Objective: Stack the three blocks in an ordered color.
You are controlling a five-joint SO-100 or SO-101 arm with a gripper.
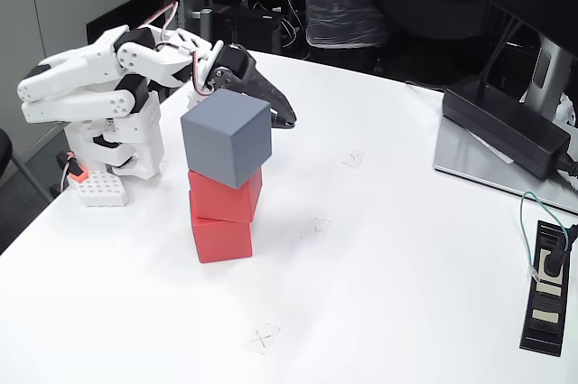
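fixed view | we see grey block (pixel 226 138) atop two red blocks (pixel 222 215) on tabletop (pixel 379 294), twisted, overhanging | claw (pixel 271 104) behind it, fingers look together, gripping nothing | risk: we nudge it, stack topples

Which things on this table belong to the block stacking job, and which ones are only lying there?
Belong to the job:
grey block, on top of the stack
upper red block
lower red block
tool, behind the stack

Only lying there:
black power adapter
power strip
small white perforated block by the arm base
pencilled crosses on the table
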